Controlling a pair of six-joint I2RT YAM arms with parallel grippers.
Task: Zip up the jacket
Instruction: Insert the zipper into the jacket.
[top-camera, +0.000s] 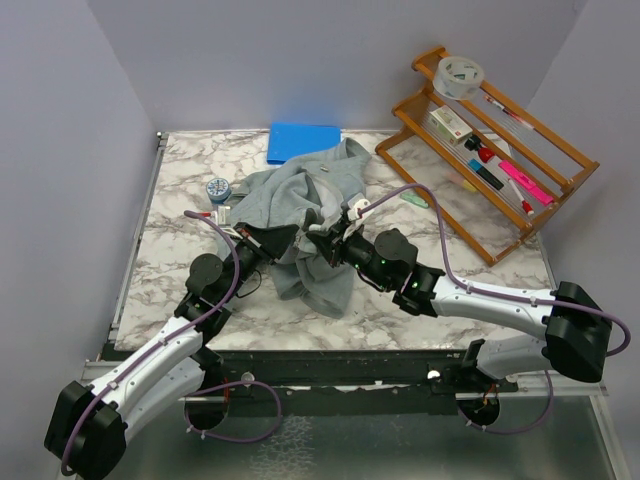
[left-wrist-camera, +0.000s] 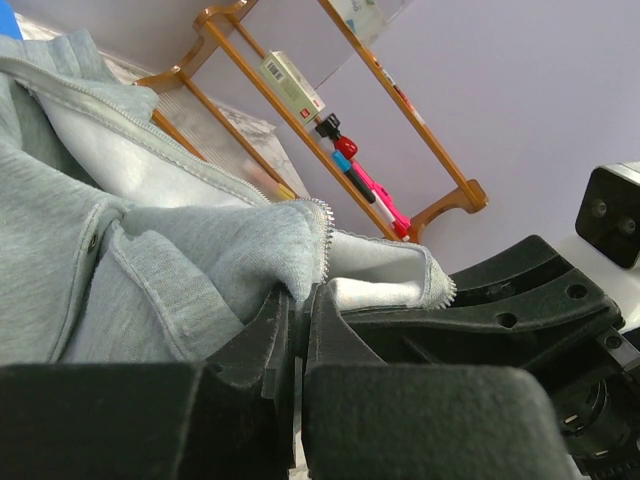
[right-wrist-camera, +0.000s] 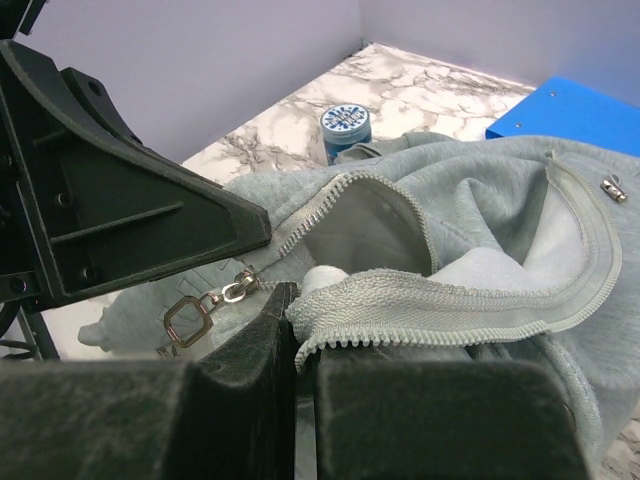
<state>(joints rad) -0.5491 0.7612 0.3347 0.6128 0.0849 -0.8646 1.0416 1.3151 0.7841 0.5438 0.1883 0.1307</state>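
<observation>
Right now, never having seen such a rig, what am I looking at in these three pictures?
Two robot arms are bolted at the near edge of a marble-patterned table. The wide picture looks down from above; the other two come from a camera on each wrist, so black fingers fill the bottom. On the table lie a grey jacket, a blue pad and a round blue tin; a wooden rack of pens stands back right. The left gripper and right gripper are each shut on the jacket's front edge, beside its open zipper. The zipper pull shows beside the right gripper.
</observation>
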